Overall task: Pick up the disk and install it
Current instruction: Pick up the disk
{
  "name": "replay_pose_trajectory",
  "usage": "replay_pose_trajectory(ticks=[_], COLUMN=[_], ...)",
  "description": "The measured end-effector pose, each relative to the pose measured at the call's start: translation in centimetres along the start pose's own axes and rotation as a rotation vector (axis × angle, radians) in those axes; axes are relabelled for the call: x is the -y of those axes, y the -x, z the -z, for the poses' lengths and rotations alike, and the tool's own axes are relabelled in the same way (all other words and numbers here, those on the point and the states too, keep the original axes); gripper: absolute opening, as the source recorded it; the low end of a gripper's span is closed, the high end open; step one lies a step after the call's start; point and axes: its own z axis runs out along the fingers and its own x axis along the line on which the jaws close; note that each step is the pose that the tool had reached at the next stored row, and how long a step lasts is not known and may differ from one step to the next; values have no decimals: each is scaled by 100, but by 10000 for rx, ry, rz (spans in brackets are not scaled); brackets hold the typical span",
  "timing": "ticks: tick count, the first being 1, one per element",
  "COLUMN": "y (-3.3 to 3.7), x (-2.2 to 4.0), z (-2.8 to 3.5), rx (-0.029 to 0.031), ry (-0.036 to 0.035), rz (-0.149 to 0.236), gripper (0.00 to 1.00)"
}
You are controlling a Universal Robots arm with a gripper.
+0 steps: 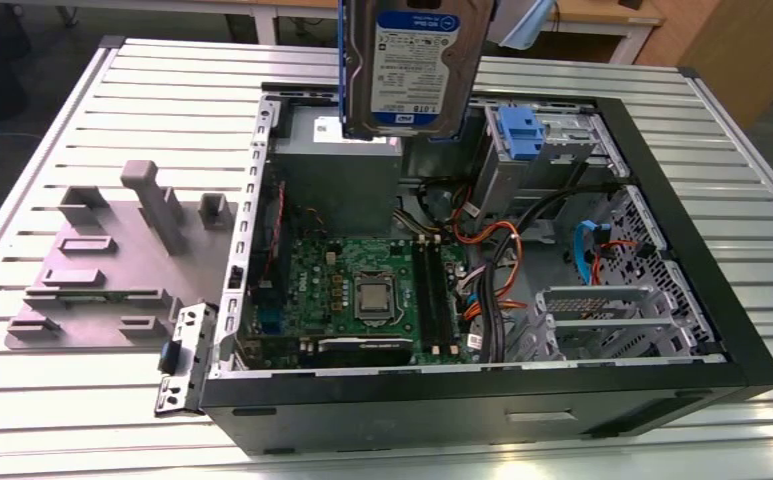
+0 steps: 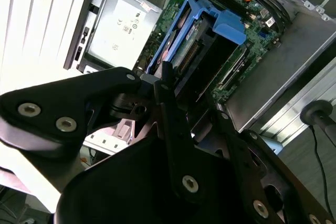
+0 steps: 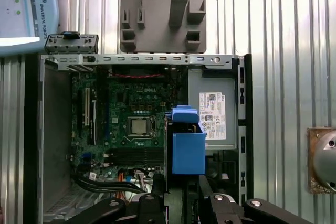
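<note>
The disk (image 1: 408, 65) is silver-grey with a white-and-blue label, and its side rails (image 3: 188, 148) are bright blue. The computer case (image 1: 426, 415) has a black shell and bare silver metal inside, holding a green motherboard (image 1: 359, 285) and orange cables (image 1: 490, 238). The power supply (image 3: 212, 85) is grey with 1 white sticker. The tabletop (image 1: 79, 420) is silver, striped with parallel ribs. Near its edge on the exterior view's left, a fixture block (image 1: 106, 265) is plain matte grey.

One disk (image 1: 409, 70), one open computer case (image 1: 709, 235), one motherboard (image 1: 346, 270), one power-supply box (image 1: 333, 175), one grey fixture plate (image 1: 93, 292)
</note>
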Motion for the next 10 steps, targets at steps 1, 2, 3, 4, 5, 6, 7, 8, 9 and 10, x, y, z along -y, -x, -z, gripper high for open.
replay_pose_trajectory(ticks=[1,2,3,4,5,6,7,8,9,10], y=[-7,-14,-22,-28,-35,-41,-46,-48,-48,-49], x=[0,0,0,1,1,1,0,0,1,1], z=[0,0,0,1,1,2,1,1,1,2], rx=[0,0,0,0,-1,-1,0,1,0,-1], ry=[0,0,0,0,1,0,0,0,0,0], rz=[0,0,0,0,0,0,-1,-1,-1,0], gripper=[35,35,35,35,35,35,35,35,35,35])
